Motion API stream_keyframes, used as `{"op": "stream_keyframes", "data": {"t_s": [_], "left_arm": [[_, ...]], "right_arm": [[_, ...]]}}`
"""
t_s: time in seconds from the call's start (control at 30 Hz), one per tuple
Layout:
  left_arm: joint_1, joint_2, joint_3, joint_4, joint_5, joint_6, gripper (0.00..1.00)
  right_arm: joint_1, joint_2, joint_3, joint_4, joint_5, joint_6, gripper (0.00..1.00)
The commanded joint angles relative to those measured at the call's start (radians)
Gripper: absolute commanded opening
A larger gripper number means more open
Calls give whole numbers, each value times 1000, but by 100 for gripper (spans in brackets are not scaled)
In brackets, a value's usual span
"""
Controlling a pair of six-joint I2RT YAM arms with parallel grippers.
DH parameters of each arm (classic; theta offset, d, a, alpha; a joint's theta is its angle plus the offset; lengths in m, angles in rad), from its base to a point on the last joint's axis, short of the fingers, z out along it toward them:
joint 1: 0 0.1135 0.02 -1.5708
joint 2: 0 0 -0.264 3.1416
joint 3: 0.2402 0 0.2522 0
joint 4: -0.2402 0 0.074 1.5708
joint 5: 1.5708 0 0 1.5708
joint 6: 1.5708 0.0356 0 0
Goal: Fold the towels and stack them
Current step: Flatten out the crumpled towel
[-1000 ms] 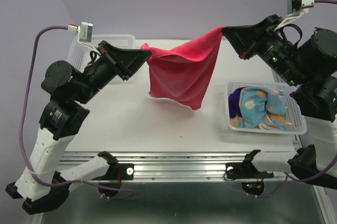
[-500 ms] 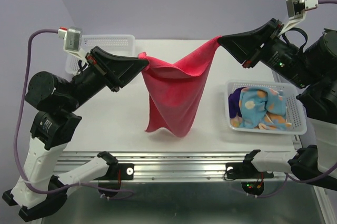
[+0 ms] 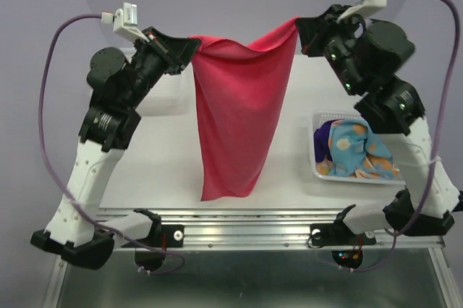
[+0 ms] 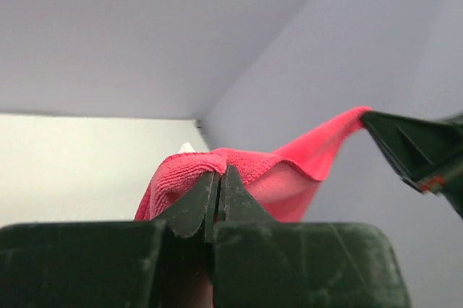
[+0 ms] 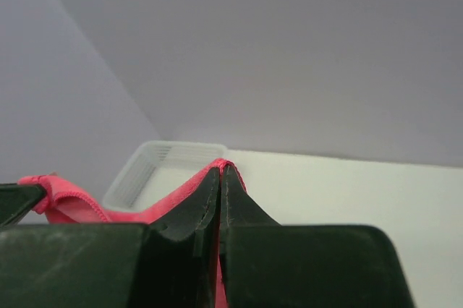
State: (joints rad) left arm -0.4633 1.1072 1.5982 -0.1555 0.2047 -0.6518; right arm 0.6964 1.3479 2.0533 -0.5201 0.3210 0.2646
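A magenta-pink towel (image 3: 239, 120) hangs stretched between both arms high above the table, its lower edge near the table's front. My left gripper (image 3: 194, 43) is shut on the towel's left top corner (image 4: 210, 167). My right gripper (image 3: 298, 26) is shut on the right top corner (image 5: 226, 165). In the left wrist view the towel's top edge (image 4: 318, 142) runs over to the right gripper's fingers (image 4: 405, 142). A light blue dotted towel (image 3: 354, 145), a dark purple towel (image 3: 324, 142) and a bit of orange patterned cloth (image 3: 376, 167) lie bunched in the right basket.
A white mesh basket (image 3: 409, 170) holding the bunched towels stands at the right of the table. A second white mesh basket (image 5: 148, 167) sits at the back left, partly behind the left arm. The metal rail (image 3: 246, 225) runs along the table's front edge.
Both arms have sunk a little, bringing the pink towel from a sag over the table to a full hang. The grippers have stayed shut on its corners.
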Motion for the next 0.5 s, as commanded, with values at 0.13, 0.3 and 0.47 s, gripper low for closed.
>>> {"op": "stream_keyframes", "data": {"t_s": [0.13,0.3,0.47], "left_arm": [[276,351,72,203,280,-22,0],[290,483,270,237,436,-31,0],[290,402,227,281,455,-37,0]], "right_arm": [[-210,333,34,265,46,-97,1],[-236,375,135,373,-40,-159,1],[-238,305,159,351,-97,-145,1]]}}
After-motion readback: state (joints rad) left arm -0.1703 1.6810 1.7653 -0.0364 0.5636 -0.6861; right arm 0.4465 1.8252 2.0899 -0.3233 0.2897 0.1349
